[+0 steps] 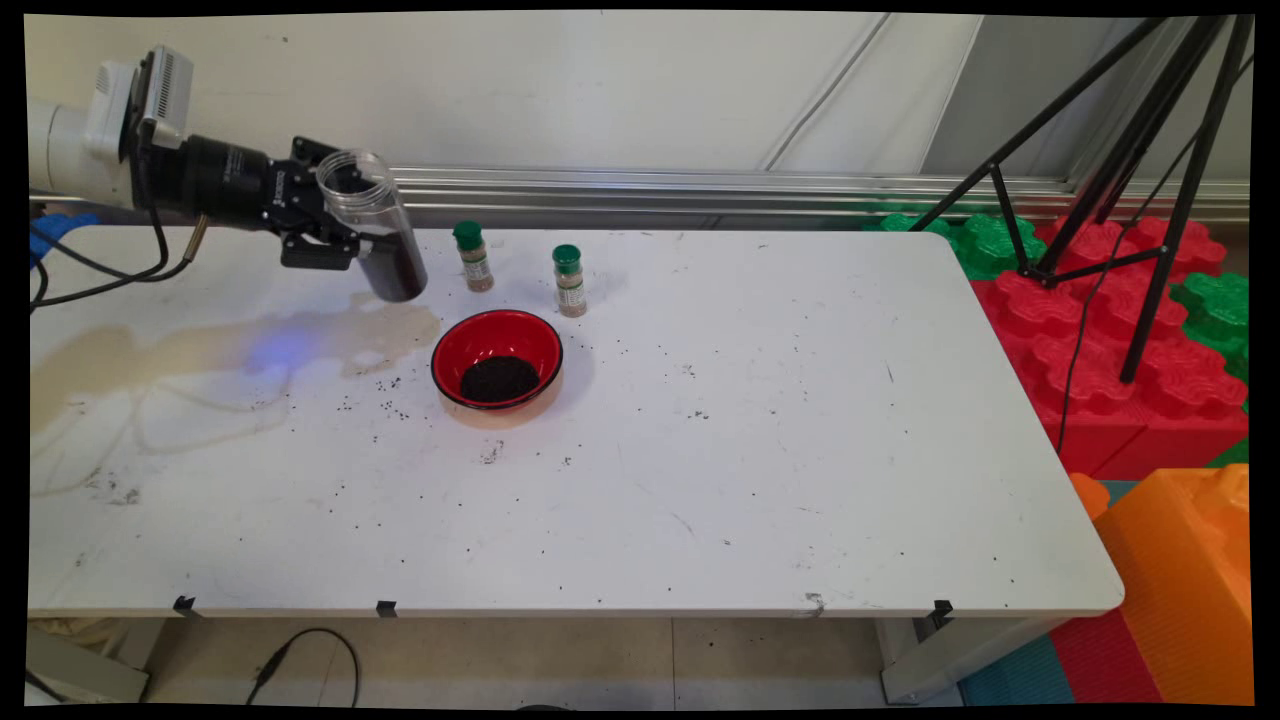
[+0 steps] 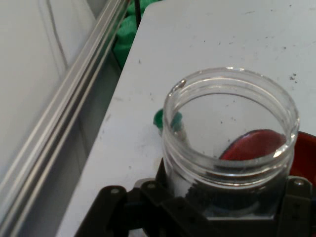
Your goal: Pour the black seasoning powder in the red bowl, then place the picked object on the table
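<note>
Above the table's (image 1: 700,480) left rear, the claw (image 1: 335,240) grips one clear jar (image 1: 375,235) beside one red bowl (image 1: 497,358) and two green-capped bottles (image 1: 473,256).

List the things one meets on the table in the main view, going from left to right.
Gripper holding the clear jar → left green-capped bottle → red bowl → right green-capped bottle.

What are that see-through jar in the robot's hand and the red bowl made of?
The jar in the hand looks like clear plastic, possibly glass: you can see straight through its wall. The bowl seems glossy plastic or melamine, red inside with a black rim.
</note>
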`<action>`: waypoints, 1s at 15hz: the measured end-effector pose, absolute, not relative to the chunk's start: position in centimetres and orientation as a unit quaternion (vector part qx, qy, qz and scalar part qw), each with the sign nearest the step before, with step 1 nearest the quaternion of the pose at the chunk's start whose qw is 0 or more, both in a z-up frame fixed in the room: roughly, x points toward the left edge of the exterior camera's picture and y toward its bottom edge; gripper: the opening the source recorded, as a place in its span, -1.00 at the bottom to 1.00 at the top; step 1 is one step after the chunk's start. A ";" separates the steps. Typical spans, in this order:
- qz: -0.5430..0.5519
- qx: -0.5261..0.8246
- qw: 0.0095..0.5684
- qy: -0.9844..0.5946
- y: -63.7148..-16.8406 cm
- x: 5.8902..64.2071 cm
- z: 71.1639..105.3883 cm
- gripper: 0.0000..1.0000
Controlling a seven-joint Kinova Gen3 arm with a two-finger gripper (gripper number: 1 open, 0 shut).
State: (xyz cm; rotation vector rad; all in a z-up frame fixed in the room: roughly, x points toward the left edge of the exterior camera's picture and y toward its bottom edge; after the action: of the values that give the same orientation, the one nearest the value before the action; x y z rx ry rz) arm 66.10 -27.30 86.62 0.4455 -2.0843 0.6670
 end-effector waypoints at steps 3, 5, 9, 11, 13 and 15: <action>0.245 0.232 0.445 -0.830 -26.7 67.1 85.0 -1.00; 0.234 0.258 0.447 -0.824 -26.4 67.6 84.0 -1.00; 0.215 0.297 0.451 -0.814 -26.0 67.9 82.2 -1.00; 0.207 0.311 0.454 -0.809 -25.8 67.9 81.3 -1.00; 0.202 0.323 0.455 -0.805 -25.6 67.8 80.5 -1.00; 0.199 0.331 0.456 -0.802 -25.4 67.7 79.7 -1.00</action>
State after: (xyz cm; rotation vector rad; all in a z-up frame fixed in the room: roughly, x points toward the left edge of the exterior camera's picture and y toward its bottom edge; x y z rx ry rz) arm 67.70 -25.39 79.74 0.8173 -1.9765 0.4905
